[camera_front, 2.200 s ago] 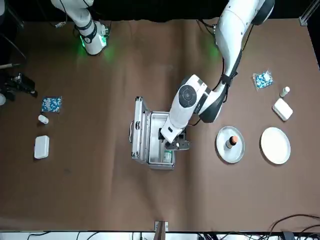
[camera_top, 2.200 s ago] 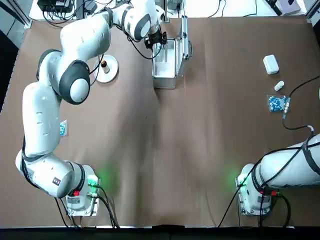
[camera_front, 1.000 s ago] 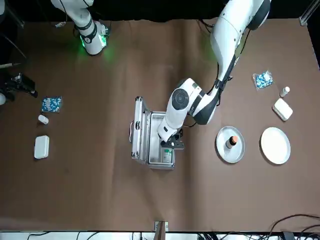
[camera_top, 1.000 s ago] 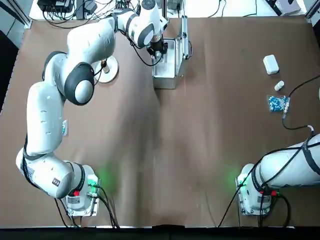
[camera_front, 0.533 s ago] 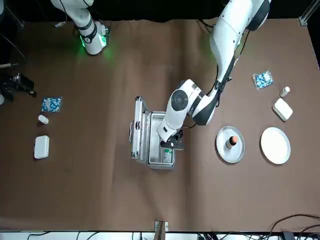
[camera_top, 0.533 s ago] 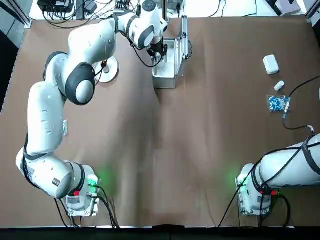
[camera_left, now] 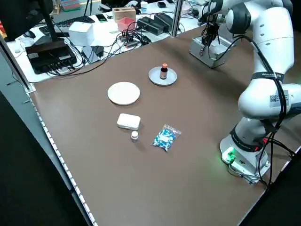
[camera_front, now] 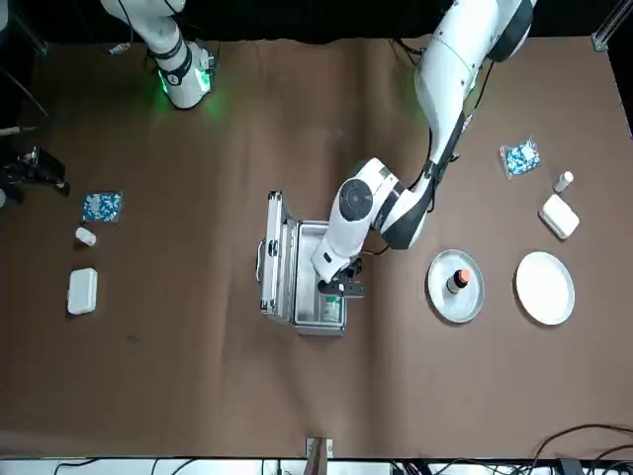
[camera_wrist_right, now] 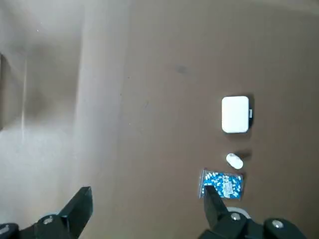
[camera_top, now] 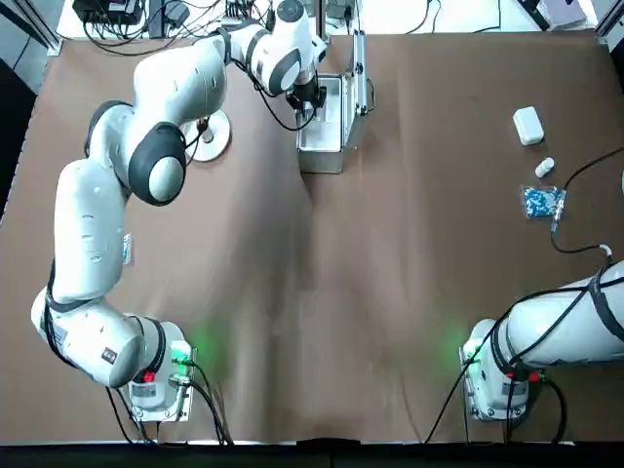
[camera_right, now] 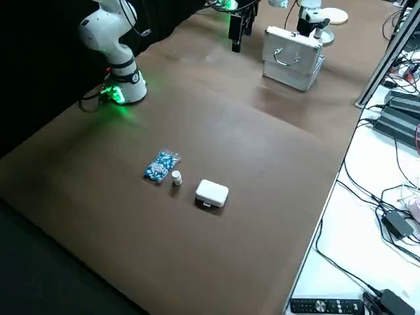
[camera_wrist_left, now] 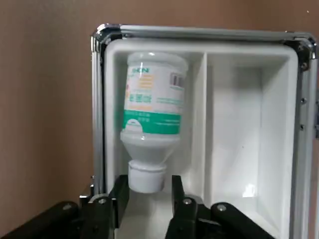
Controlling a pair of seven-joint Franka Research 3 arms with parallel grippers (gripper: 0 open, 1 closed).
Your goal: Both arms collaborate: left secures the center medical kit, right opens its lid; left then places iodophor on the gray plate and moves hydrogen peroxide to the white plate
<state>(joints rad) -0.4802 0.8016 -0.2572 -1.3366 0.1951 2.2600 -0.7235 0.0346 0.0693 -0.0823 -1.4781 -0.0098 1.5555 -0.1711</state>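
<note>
Both jaws of the left gripper (camera_wrist_left: 149,185), tilted over the case (camera_front: 319,287), stand open by the peroxide (camera_wrist_left: 153,109) inside. Iodophor (camera_front: 459,281): gray plate (camera_front: 444,302). Right gripper (camera_wrist_right: 148,193), cropped from top view, hangs open over the table (camera_wrist_right: 149,139).

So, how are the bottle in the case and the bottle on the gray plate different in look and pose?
The case bottle is white with a green-banded label; the plate bottle is dark with a reddish-orange top. The case bottle lies down, while the plate bottle stands upright. Both have caps on.
</note>
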